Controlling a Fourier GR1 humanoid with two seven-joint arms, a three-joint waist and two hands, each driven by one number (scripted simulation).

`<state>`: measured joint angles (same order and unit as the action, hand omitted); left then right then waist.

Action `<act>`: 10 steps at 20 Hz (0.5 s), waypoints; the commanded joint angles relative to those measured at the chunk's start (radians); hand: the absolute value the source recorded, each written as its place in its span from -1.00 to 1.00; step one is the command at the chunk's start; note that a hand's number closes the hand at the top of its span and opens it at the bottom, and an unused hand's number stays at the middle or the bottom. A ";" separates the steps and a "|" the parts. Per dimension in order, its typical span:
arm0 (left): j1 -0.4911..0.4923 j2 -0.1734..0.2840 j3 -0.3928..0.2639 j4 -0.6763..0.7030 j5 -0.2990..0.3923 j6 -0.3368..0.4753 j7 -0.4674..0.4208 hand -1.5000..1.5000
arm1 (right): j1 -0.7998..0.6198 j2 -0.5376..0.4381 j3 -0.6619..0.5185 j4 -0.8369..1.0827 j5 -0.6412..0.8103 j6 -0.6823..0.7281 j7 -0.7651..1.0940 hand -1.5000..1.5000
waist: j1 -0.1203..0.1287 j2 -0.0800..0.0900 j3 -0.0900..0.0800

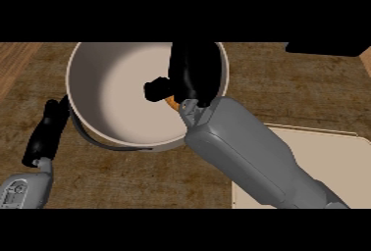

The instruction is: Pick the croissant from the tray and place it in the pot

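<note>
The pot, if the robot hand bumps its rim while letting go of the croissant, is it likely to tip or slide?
Tipping seems unlikely: the pot looks wide and sits flat on the counter. A sideways nudge might slide it a little, since nothing braces it. The right robot hand is curled over the bowl, where a sliver of croissant shows; the left robot hand rests beside the pot.

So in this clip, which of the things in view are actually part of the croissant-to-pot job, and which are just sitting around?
Part of the job:
- pot
- croissant, only a sliver showing under the right hand, which is over the pot
- tray

Just there:
- left hand, resting at the lower left
- dark object at the top right edge, too cut off to identify
- counter
</note>
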<state>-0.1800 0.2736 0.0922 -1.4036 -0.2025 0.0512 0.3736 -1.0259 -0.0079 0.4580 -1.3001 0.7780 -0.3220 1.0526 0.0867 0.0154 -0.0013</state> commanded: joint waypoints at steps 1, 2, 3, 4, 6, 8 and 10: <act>0.005 -0.009 0.003 0.011 0.000 0.008 -0.005 0.00 | -0.020 0.008 -0.008 0.056 -0.017 -0.301 0.034 -1.00 | 0.000 0.002 0.000; -0.009 0.010 0.022 0.030 0.012 -0.004 -0.013 0.00 | 0.004 0.008 -0.021 0.012 -0.004 -0.355 0.031 -1.00 | -0.021 -0.002 0.001; 0.004 0.015 0.014 0.004 0.014 -0.019 0.003 0.00 | -0.050 0.008 -0.058 0.035 0.004 -0.377 0.043 -1.00 | -0.012 -0.006 0.001; -0.008 -0.002 0.004 0.018 -0.006 0.007 -0.003 0.00 | -0.013 0.008 -0.044 0.050 0.003 -0.450 0.011 -1.00 | -0.022 -0.002 0.001; 0.047 0.008 0.028 0.001 0.016 -0.001 -0.017 0.00 | 0.006 0.008 -0.038 0.042 0.044 -0.544 0.025 -1.00 | -0.025 -0.011 0.001; 0.033 0.021 0.044 -0.029 0.010 0.014 0.026 0.00 | 0.031 0.008 -0.042 0.016 0.078 -0.554 0.043 -1.00 | -0.060 -0.018 0.002; 0.030 0.010 0.024 -0.016 -0.019 0.028 0.028 0.00 | 0.073 0.008 -0.043 0.005 0.095 -0.634 0.043 -1.00 | -0.068 -0.017 0.002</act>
<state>-0.1572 0.2859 0.1219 -1.4063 -0.1973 0.0592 0.3842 -0.9915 -0.0051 0.4181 -1.2784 0.8365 -0.7657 1.0238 0.0424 0.0035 -0.0003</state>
